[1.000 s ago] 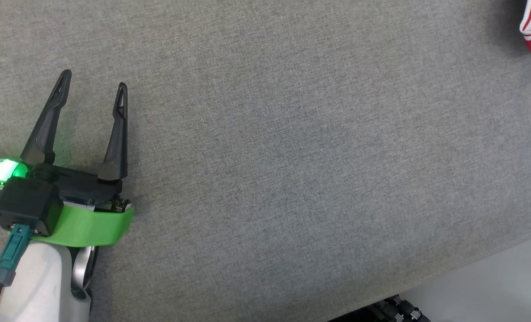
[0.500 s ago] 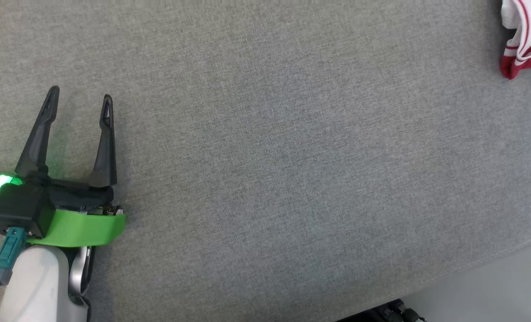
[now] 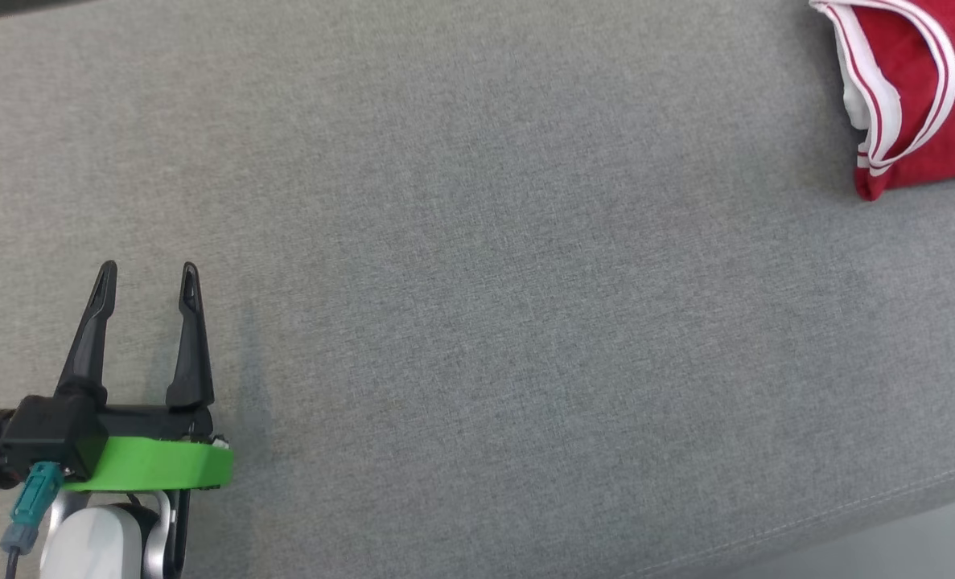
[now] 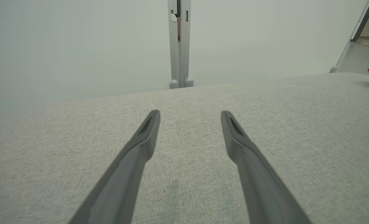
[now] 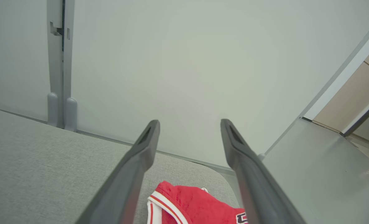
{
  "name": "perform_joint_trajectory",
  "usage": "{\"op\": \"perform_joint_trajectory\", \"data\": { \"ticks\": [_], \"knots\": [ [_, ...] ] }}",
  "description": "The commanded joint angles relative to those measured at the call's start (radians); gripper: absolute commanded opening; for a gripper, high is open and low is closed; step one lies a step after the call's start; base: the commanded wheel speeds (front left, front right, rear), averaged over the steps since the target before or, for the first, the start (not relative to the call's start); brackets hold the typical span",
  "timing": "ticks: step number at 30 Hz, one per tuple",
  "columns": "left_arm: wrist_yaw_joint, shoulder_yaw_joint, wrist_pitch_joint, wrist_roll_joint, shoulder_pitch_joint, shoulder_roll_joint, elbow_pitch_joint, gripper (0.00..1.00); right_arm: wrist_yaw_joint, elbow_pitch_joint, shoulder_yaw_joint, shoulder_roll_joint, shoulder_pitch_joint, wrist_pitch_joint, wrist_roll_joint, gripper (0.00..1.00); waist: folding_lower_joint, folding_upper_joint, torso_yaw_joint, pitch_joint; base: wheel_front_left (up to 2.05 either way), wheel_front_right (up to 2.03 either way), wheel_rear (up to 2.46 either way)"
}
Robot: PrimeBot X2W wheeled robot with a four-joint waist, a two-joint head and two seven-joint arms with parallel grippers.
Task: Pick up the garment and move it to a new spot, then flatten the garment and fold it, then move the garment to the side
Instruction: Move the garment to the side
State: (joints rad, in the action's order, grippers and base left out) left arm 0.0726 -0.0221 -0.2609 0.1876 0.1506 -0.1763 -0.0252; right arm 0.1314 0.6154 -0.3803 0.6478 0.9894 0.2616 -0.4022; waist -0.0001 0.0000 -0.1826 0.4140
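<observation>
Head view: the red garment [image 3: 920,104] lies at the far right of the gray table [image 3: 477,322], well away from the left gripper [image 3: 147,277] (fingers apart, empty).
Left wrist view: the garment peeks in at the right edge.
Right wrist view: the right gripper [image 5: 189,124], fingers apart, hangs just above it, so I think this arm is nearer.

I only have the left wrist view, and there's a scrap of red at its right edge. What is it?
Observer: The head view shows a red garment with white striped trim. It looks folded and lies at the far right of the grey fabric surface.
Operator: Is the right gripper holding it?
Observer: No. In the right wrist view the right gripper is open and empty, and the garment lies on the surface beneath it.
Operator: Any print on it?
Observer: A dark and white mark sits at the right wrist view's bottom edge, too cropped to read.
</observation>
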Motion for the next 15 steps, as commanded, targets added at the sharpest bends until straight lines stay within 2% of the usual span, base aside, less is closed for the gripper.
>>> {"op": "perform_joint_trajectory", "data": {
  "ticks": [1, 15],
  "knots": [
    [0.0, 0.01, -0.004, 0.008, -0.022, 0.003, -0.002, 1.0, -0.001, -0.028, 0.019, -0.023, -0.046, 0.004, 0.012, 1.0, 0.0001, 0.0, 0.058, -0.103, 0.0, 0.0, 0.0],
    [0.02, 0.057, -0.004, 0.006, -0.112, 0.048, -0.018, 1.0, -0.001, -0.263, 0.188, -0.266, -0.449, 0.004, 0.086, 1.0, 0.0001, 0.0, 0.1, -0.234, 0.0, 0.0, 0.0]
  ]
}}
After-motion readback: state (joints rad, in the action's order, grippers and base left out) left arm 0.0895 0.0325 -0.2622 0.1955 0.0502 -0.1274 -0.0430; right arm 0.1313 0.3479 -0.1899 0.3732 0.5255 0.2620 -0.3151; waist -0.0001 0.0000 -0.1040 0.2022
